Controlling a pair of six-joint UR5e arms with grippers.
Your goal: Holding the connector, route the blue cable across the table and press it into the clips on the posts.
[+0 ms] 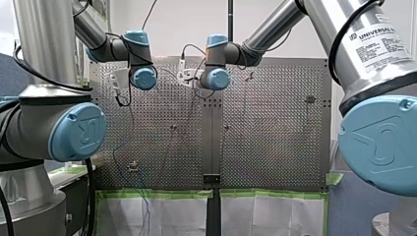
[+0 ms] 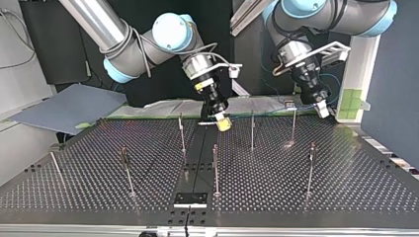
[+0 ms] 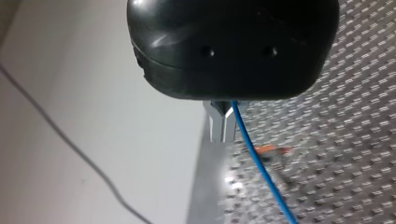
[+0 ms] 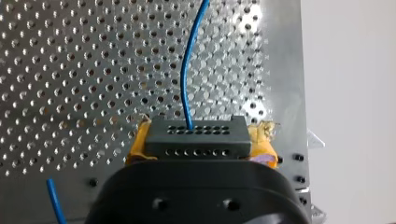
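Connector [image 4: 194, 136] sits clamped between my right jaws.

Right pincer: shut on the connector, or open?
Shut on it. Right wrist view: the right pincer has its yellow pads pressed against both ends of the dark connector; blue cable exits its face.

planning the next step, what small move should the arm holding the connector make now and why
Probably lower my right gripper, its yellow pads shut on the dark grey perforated connector block, toward the thin metal post standing between the two grippers in the top view. My left gripper pinches the thin blue cable, and no clip visibly holds it yet.
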